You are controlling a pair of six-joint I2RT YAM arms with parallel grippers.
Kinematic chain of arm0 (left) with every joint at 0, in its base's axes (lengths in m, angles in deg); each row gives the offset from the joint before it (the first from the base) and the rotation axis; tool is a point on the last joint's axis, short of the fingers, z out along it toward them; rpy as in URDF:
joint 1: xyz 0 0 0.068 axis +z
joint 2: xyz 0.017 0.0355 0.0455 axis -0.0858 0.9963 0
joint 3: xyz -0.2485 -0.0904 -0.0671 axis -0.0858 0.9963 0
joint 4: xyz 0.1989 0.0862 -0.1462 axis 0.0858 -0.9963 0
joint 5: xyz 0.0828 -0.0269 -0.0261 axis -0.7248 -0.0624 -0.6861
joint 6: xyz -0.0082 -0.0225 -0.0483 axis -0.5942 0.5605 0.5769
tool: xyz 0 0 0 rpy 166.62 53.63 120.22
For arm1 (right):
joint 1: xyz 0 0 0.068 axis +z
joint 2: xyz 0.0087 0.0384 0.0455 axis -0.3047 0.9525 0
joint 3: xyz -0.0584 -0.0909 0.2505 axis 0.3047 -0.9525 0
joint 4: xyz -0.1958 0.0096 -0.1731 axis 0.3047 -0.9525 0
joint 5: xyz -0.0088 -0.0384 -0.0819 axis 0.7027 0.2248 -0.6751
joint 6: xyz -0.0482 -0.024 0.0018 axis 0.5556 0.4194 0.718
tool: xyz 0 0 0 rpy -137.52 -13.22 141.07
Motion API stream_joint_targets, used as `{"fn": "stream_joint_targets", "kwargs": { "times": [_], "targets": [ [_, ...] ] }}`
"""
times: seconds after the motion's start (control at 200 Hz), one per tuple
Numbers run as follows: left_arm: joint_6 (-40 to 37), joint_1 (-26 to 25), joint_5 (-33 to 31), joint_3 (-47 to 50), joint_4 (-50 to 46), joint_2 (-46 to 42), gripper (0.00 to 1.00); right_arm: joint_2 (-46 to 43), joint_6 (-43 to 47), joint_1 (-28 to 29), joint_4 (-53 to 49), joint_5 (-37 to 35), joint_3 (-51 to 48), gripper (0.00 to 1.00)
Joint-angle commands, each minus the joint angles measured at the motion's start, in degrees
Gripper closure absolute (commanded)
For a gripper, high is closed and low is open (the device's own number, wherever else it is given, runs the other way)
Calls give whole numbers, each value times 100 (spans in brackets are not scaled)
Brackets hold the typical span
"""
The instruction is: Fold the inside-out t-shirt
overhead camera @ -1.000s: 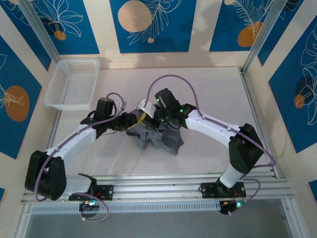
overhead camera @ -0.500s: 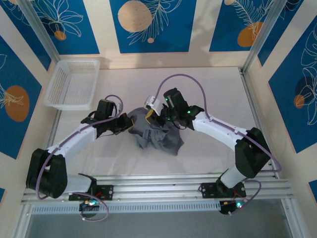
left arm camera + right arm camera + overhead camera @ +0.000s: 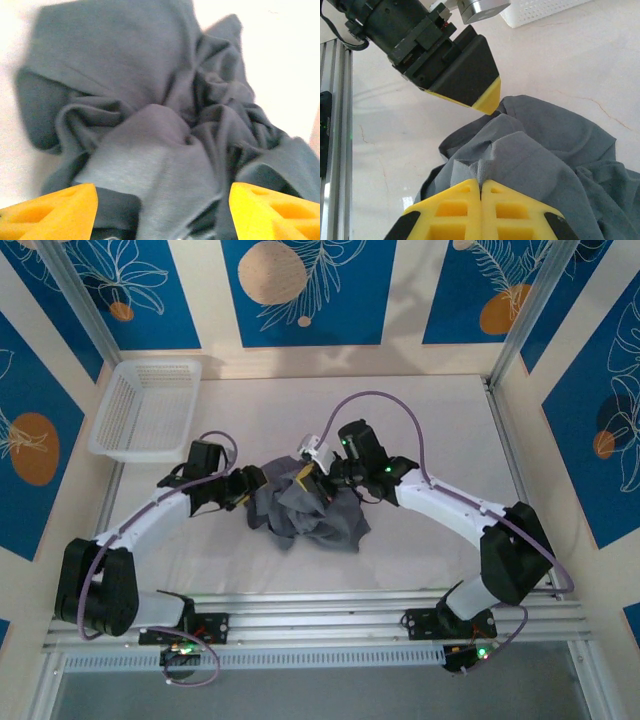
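The slate-grey t-shirt (image 3: 312,518) lies crumpled in a heap at mid-table. My left gripper (image 3: 252,486) is at the heap's left edge. In the left wrist view its yellow fingers (image 3: 50,212) stand wide apart and open over creased cloth (image 3: 150,150), gripping nothing. My right gripper (image 3: 306,478) is at the heap's top. In the right wrist view the right gripper (image 3: 481,181) is shut on a small raised pinch of the t-shirt (image 3: 545,150). One black and yellow finger of the left gripper (image 3: 465,75) hangs just beyond that fold.
A white mesh basket (image 3: 145,408) stands at the back left of the table, and its corner (image 3: 540,10) also appears in the right wrist view. The aluminium rail (image 3: 320,615) with both arm bases runs along the near edge. Bare tabletop (image 3: 430,420) surrounds the heap.
My left gripper opened wider and drew back to the left off the cloth. My right gripper stayed shut on the cloth and shifted slightly right. The heap spread leftward.
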Motion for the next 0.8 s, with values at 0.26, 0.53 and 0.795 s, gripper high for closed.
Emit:
{"fn": "stream_joint_targets", "kwargs": {
  "times": [0.26, 0.53, 0.795],
  "targets": [
    [-143, 648, -310, 166, -629, 26, 30, -1063, -1010, -495, 1144, 108, -679, 100],
    [-93, 648, -93, 68, -588, 854, 39, -1538, -1578, -547, 1354, -198, -651, 100],
    [5, 587, 725, 93, 411, 1250, 51, -1477, -1670, -537, 1243, 4, -574, 100]
  ]
}}
